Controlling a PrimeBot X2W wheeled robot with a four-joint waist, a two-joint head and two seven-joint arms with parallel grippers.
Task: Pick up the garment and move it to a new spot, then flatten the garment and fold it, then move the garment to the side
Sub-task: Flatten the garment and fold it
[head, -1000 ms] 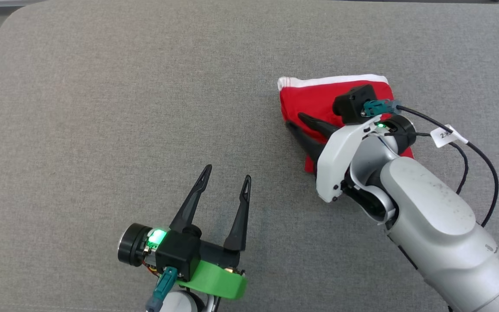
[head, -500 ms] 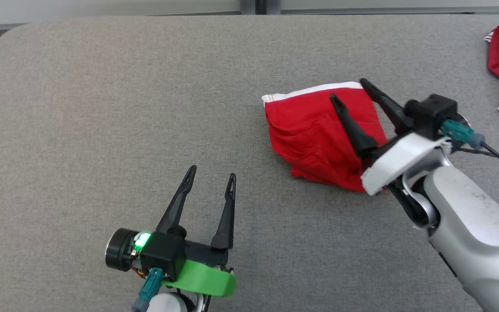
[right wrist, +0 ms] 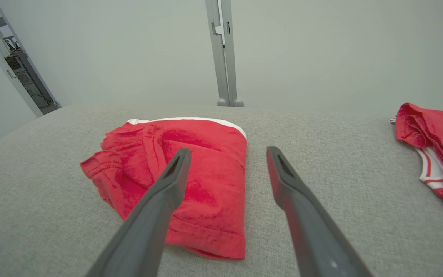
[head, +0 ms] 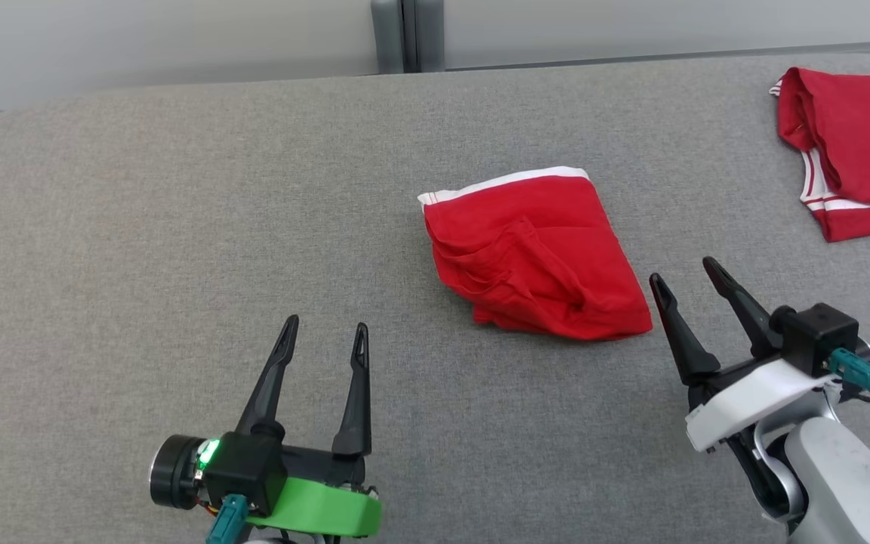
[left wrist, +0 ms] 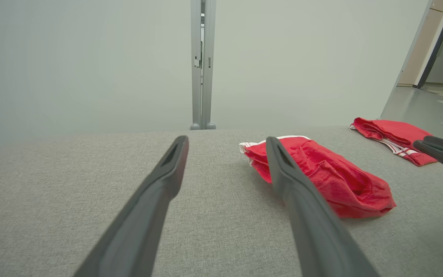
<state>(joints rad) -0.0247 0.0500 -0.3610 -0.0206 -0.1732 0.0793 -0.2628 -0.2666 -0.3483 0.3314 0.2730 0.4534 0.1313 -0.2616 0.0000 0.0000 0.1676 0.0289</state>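
right gripper (head: pixel 682 270) has let go. A second back it was down on the garment (head: pixel 537 261) with fingers half open. Half a second back it was spread right over the cloth. Now it's sitting spread wide at lower right, near the garment's right edge, clear of it and holding nothing. Head cam is tilting up over the same stretch, so the garment's shift in frame is camera. Can't say the cloth itself is moving on the table (head: pixel 178 189).

Meanwhile left gripper (head: pixel 327 324) is staying put at lower left, fingers spread, empty, well apart from the garment.

Garment is lying mid-table, a bit right of centre, folded into a compact red block. White waistband (head: pixel 503 181) is running along the far edge, with wrinkles and a loose lip on the near-left side. A second garment (head: pixel 850 151), also red, is lying at the far right, well apart.

Reading it as: the fold is looking done and this release is closing that step, leaving the move to the side. Next grab is probably needing a pinch through all layers at one edge, else the fold is opening up on the drag. Near-left lip is looking like the weak spot.
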